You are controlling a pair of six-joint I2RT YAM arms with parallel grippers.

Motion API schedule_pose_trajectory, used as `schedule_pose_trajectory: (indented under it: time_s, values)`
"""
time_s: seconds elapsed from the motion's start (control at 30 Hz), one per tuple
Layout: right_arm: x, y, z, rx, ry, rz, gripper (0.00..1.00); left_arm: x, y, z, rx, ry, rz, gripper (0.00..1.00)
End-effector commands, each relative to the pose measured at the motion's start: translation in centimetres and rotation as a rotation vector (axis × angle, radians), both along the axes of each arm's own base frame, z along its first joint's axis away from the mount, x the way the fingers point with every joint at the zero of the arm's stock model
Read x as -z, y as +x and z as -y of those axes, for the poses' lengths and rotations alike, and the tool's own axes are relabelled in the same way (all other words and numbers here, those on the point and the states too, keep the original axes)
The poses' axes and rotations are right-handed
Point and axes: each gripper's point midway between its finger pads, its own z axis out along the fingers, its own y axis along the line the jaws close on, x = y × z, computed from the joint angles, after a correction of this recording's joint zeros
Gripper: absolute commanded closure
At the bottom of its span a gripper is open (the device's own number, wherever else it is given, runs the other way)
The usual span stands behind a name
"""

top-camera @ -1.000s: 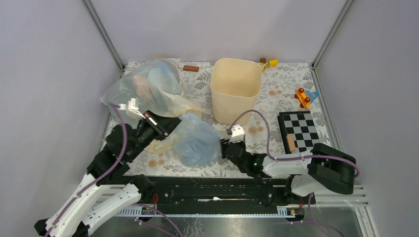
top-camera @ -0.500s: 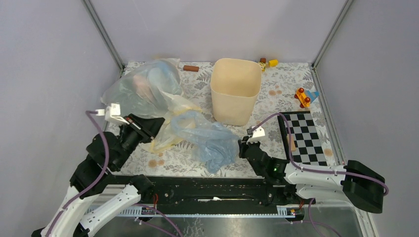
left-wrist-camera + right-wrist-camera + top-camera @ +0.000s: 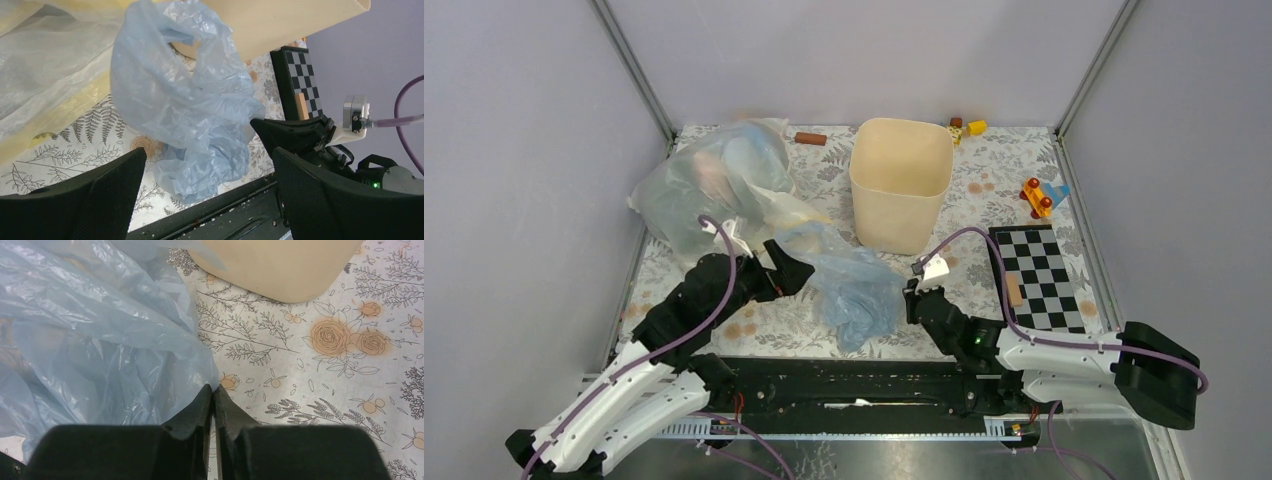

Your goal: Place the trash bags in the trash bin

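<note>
Lying crumpled on the table (image 3: 984, 180) in the top view, the trash bags (image 3: 849, 290) were not yet in the trash bin (image 3: 894, 215) just behind. Left wrist: the left hand (image 3: 207, 160) gaped, empty. Right wrist: the right hand (image 3: 214, 390) seemed pinched on the bag's edge, with bare table toward the bin.

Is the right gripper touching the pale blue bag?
Touching. The right wrist view shows the edge of the pale blue bag meeting the closed tips of the right gripper.
</note>
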Motion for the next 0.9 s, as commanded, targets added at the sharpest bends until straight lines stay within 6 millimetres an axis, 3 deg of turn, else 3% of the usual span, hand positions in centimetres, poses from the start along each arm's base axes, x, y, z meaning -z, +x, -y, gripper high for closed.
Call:
schedule_pose_trajectory:
  time_s: [0.0,0.17,0.5,0.57,0.6,0.63,0.7,0.77,0.87]
  values:
    - [-1.2,0.3,-0.9,-0.020,0.009,0.011,0.88,-2.1,1.4,-0.7,-0.103,-0.109,0.098,0.01]
    - [-1.3,0.4,-1.4,-0.047,-0.014,0.019,0.87,-1.2,2.8,-1.8,-0.217,-0.119,0.097,0.01]
    - [-2.8,0.1,-1.6,-0.073,0.043,0.048,0.86,0.0,6.1,-0.5,-0.285,-0.120,0.099,0.03]
    - [-3.1,0.1,-1.6,-0.076,0.038,0.047,0.85,0.5,6.7,-0.7,-0.309,-0.093,0.107,0.15]
    - [-3.2,0.1,-1.6,-0.079,0.037,0.045,0.84,0.8,7.0,-1.0,-0.326,-0.073,0.109,0.27]
    - [-3.3,0.0,-1.6,-0.082,0.035,0.045,0.84,1.1,7.3,-1.3,-0.345,-0.052,0.113,0.40]
    - [-3.6,0.0,-1.6,-0.086,0.035,0.047,0.83,1.7,7.7,-2.0,-0.377,-0.012,0.115,0.76]
    - [-3.9,-0.1,-1.6,-0.088,0.045,0.047,0.82,2.2,7.7,-2.2,-0.381,0.013,0.108,1.00]
    - [-4.7,-0.2,-1.8,-0.099,0.069,0.054,0.81,2.5,7.4,-2.1,-0.362,0.035,0.100,1.00]
